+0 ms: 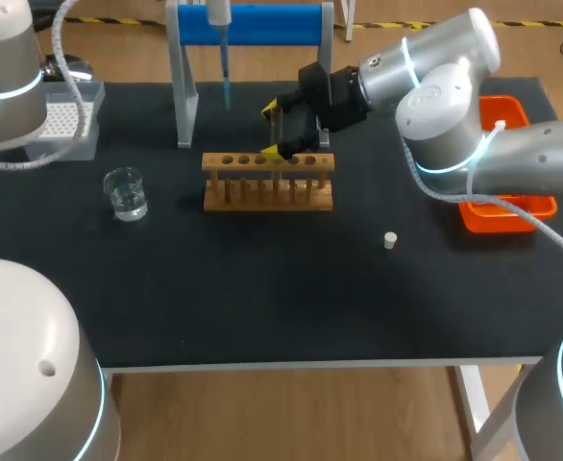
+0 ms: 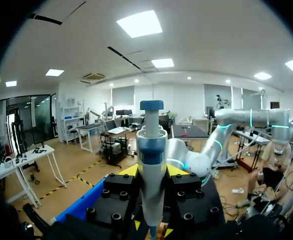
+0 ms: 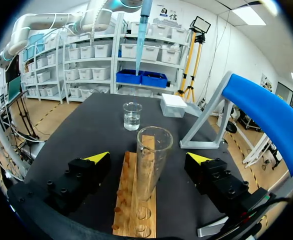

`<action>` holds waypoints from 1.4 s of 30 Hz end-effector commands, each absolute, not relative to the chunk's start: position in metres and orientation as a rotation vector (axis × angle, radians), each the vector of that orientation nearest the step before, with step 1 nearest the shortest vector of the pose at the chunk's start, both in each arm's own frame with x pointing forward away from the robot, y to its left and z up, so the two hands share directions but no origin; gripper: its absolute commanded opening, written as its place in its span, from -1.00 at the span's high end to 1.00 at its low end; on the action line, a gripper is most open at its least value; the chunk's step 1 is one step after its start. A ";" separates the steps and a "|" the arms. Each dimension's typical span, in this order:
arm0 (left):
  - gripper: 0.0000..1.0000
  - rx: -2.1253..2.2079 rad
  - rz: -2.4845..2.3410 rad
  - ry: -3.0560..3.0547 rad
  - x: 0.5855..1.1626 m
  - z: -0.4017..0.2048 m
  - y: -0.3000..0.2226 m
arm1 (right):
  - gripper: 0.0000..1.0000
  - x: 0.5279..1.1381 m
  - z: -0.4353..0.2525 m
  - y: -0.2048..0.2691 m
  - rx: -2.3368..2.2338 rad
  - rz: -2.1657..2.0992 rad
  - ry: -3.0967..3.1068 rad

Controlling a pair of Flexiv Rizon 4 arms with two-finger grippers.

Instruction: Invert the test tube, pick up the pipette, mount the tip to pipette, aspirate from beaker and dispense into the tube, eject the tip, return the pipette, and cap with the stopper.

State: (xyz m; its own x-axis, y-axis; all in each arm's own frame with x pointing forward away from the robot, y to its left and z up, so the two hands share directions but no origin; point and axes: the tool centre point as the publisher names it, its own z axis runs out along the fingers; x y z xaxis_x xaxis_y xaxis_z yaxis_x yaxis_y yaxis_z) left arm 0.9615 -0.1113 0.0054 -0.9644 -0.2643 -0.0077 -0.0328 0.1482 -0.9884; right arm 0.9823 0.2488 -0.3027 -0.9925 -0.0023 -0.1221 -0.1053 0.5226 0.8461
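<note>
A clear test tube [image 3: 153, 150] stands mouth-up in the wooden rack [image 1: 267, 182]. My right gripper [image 1: 278, 130] is open around it, with a yellow-tipped finger on each side and a gap between each finger and the glass. My left gripper [image 2: 152, 172] is shut on the white and blue pipette [image 2: 151, 145]. In the head view the pipette [image 1: 221, 19] hangs above the table's far side, a blue tip [image 1: 226, 82] on its lower end. The water beaker [image 1: 126, 192] stands at the left. The small white stopper [image 1: 390, 240] lies right of the rack.
A grey stand with a blue top bar [image 1: 253, 24] rises behind the rack. A clear tip box [image 1: 65, 117] sits at the far left. An orange tray [image 1: 507, 216] lies at the right edge under my right arm.
</note>
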 end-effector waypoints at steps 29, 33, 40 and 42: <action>1.00 -0.289 -2.037 2.246 0.986 0.005 -0.165 | -1.00 0.983 -0.302 0.248 -0.096 1.480 2.654; 1.00 -0.282 -2.046 2.246 0.987 0.005 -0.169 | -1.00 0.983 -0.302 0.248 -0.096 1.480 2.654; 1.00 -0.278 -2.062 2.256 0.987 0.001 -0.175 | -1.00 0.983 -0.302 0.248 -0.096 1.480 2.654; 1.00 -0.281 -2.064 2.257 0.986 0.000 -0.175 | -1.00 0.983 -0.302 0.248 -0.096 1.480 2.654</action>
State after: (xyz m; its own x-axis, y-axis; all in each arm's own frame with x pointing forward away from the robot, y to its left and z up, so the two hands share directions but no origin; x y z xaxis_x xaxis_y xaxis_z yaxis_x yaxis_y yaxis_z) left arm 0.9844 -0.1749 0.0013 -0.9801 -0.1853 0.0710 -0.0875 0.0826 -0.9927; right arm 0.9823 0.2487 -0.3027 -0.9925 -0.0022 -0.1221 -0.1052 0.5227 0.8460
